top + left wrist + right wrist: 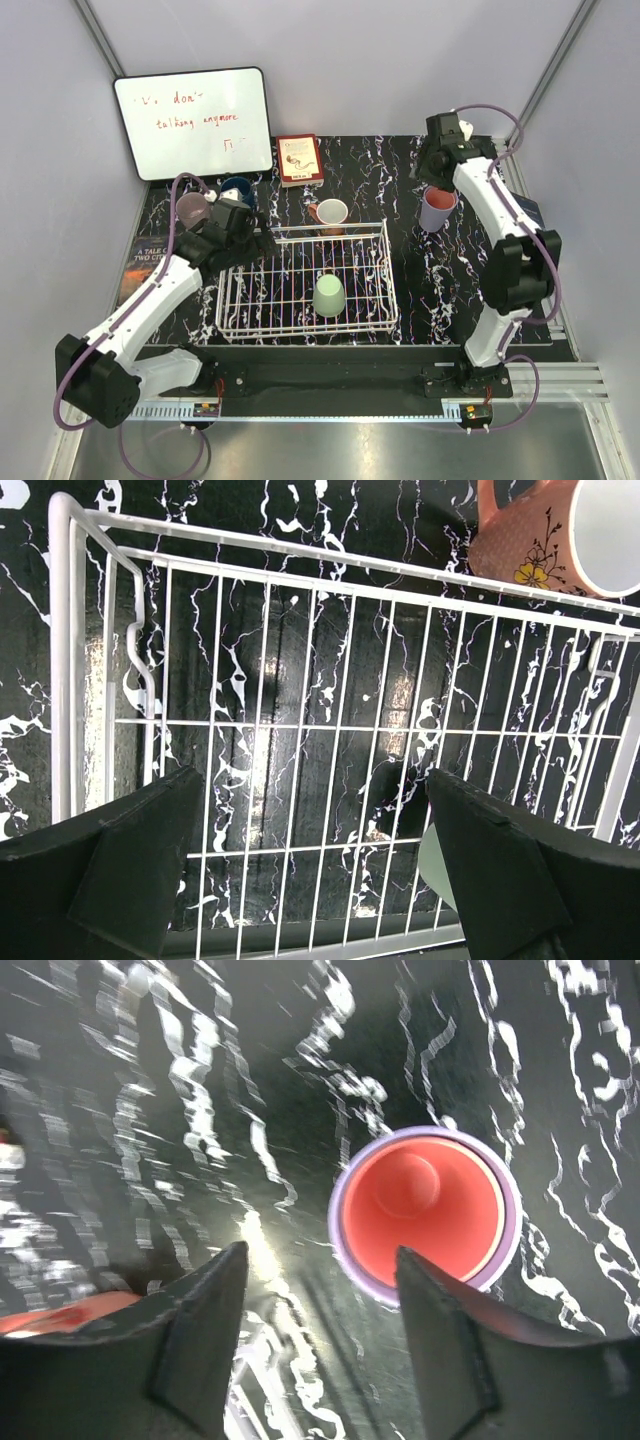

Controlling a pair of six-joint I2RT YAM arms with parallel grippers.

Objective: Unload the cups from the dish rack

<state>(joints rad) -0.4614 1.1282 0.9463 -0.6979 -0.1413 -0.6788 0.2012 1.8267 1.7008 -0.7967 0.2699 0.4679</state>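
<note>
The white wire dish rack (382,292) sits mid-table, and one light green cup (329,296) stands upside down in it. A terracotta cup (330,213) with a white inside lies just beyond the rack's far rim. My left gripper (262,245) hangs open over the rack's left part (90,660) with nothing between its fingers; a sliver of the green cup (436,865) shows by the right finger. My right gripper (320,1260) is open above a lavender cup (350,1260) with a pink-red inside, standing upright on the table. A mauve cup (191,210) and a dark blue cup (238,187) stand at back left.
A whiteboard (193,122) leans on the back wall at the left, with a small red book (299,160) beside it. Another book (140,262) lies at the table's left edge. The table top is black with white veining.
</note>
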